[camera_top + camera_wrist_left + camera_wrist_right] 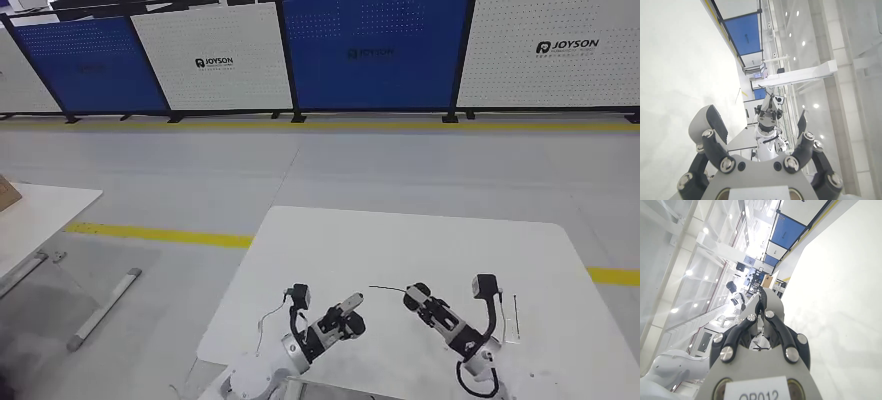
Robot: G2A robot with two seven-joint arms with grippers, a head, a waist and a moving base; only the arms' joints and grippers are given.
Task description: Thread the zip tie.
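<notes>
The white table [400, 240] spreads wide under both arms. The left gripper [758, 121] hangs near the front edge, fingers spread wide with nothing between them. Facing it, a little apart, the right gripper [412, 293] is pinched tight on the zip tie [386, 289], its thin dark tail poking toward the left gripper. Another thin strip [517, 318] lies on the table beside the right arm.

The zip tie [387, 289] juts from right end effector [410, 293] toward left end effector [354, 311] — gap between.
</notes>
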